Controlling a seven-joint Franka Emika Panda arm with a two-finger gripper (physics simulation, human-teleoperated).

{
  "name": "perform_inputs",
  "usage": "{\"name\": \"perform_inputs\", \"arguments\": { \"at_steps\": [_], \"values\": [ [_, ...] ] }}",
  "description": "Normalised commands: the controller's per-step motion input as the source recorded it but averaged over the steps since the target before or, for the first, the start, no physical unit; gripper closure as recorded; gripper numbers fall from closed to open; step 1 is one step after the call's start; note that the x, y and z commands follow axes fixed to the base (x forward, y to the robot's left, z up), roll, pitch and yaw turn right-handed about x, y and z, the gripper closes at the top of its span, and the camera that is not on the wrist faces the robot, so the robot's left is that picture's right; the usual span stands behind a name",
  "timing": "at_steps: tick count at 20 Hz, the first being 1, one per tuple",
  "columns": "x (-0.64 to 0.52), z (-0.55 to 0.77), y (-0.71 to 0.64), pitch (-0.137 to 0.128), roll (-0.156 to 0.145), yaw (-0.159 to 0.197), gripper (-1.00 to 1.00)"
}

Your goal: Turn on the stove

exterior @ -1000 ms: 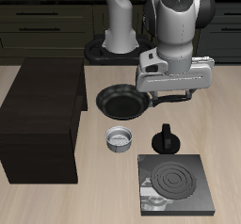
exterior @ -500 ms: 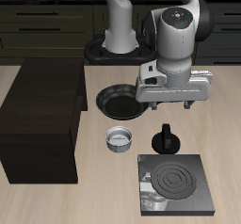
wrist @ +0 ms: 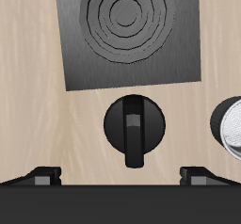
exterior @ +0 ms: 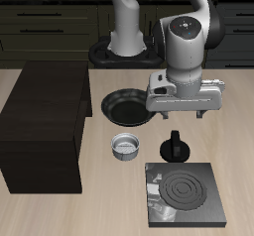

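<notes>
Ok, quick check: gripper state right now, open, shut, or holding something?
Gripper: open, holding nothing. Its fingertips are spread wide above the table, over the small black knob next to the stove.

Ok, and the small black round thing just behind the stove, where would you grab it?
Probably by the raised bar across the top of the black round thing, coming straight down. The bar's long sides look flat and parallel, so the open gripper could close across them; the body is rounder and wider.
</notes>
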Motion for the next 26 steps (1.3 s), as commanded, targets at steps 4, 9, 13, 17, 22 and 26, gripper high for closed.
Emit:
{"name": "perform_inputs", "arguments": {
  "at_steps": [4,9,13,17,22,26],
  "values": [
    [0.00,-0.17,-0.06,0.007,0.000,-0.009,-1.00],
    [0.05,-0.16,-0.08,0.015,-0.015,-0.012,-1.00],
    [0.01,-0.15,-0.01,0.003,-0.010,0.009,-1.00],
    [-0.05,-0.16,0.01,-0.012,-0.014,0.011,-1.00],
    [-0.05,-0.12,0.02,0.001,0.012,0.000,-1.00],
    [-0.07,-0.08,-0.01,-0.025,0.001,0.005,-1.00]
  ]
}}
